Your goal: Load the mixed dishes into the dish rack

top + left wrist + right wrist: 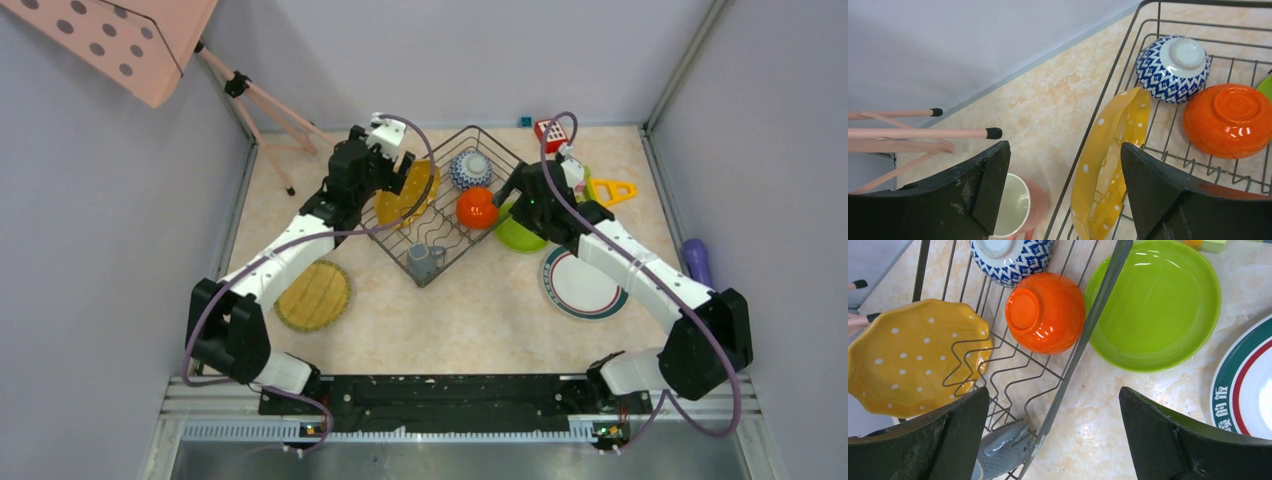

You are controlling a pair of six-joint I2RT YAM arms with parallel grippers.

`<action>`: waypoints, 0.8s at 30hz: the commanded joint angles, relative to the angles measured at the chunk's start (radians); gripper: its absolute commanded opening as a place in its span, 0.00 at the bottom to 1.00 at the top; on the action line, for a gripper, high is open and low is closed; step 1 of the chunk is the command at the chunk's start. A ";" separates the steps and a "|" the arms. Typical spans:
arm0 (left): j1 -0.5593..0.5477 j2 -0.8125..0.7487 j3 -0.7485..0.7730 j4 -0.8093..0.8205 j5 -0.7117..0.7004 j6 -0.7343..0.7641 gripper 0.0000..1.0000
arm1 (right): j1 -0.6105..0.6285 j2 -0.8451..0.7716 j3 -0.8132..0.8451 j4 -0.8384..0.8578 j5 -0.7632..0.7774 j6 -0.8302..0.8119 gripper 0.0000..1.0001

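Wire rack (1098, 305) held a dotted, scalloped yellow plate (1108, 165) on edge, a patterned bowl (1173, 62) and glossy orange bowl (1230, 120), both inverted, and a grey mug (424, 260). Lime plate (1153, 305) lay on the marbled worktop (1108, 405) against the rack's side. Left claw (1065, 155) and right claw (1054, 394) both gaped wide, empty

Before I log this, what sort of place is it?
Probably a lab test cell, not a kitchen: plain grey walls enclose the table, with a dish rack and toy blocks on it.

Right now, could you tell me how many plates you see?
4: yellow plate in the rack, second yellow plate left of it, green plate beside it, white plate farther right.
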 commanded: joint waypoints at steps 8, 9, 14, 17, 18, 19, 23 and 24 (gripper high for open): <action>0.002 -0.272 0.005 -0.223 -0.206 -0.359 0.79 | -0.001 -0.124 -0.089 0.107 -0.034 -0.175 0.99; 0.002 -0.294 -0.003 -0.277 -0.254 -0.444 0.78 | -0.001 -0.137 -0.101 0.113 -0.036 -0.184 0.99; 0.002 -0.427 -0.114 -0.562 -0.460 -0.779 0.76 | -0.001 -0.214 -0.174 0.159 -0.096 -0.230 0.99; 0.004 -0.574 -0.283 -0.563 -0.471 -0.901 0.82 | -0.001 -0.266 -0.214 0.197 -0.161 -0.250 0.99; 0.013 -0.631 -0.341 -0.555 -0.460 -0.936 0.85 | 0.000 -0.279 -0.225 0.207 -0.188 -0.258 0.99; 0.028 -0.682 -0.392 -0.548 -0.438 -0.965 0.85 | -0.001 -0.290 -0.232 0.213 -0.212 -0.268 0.99; 0.136 -0.843 -0.542 -0.605 -0.381 -1.119 0.86 | -0.001 -0.316 -0.243 0.204 -0.284 -0.308 0.99; 0.168 -0.887 -0.574 -0.613 -0.346 -1.155 0.86 | -0.001 -0.321 -0.245 0.196 -0.290 -0.312 0.99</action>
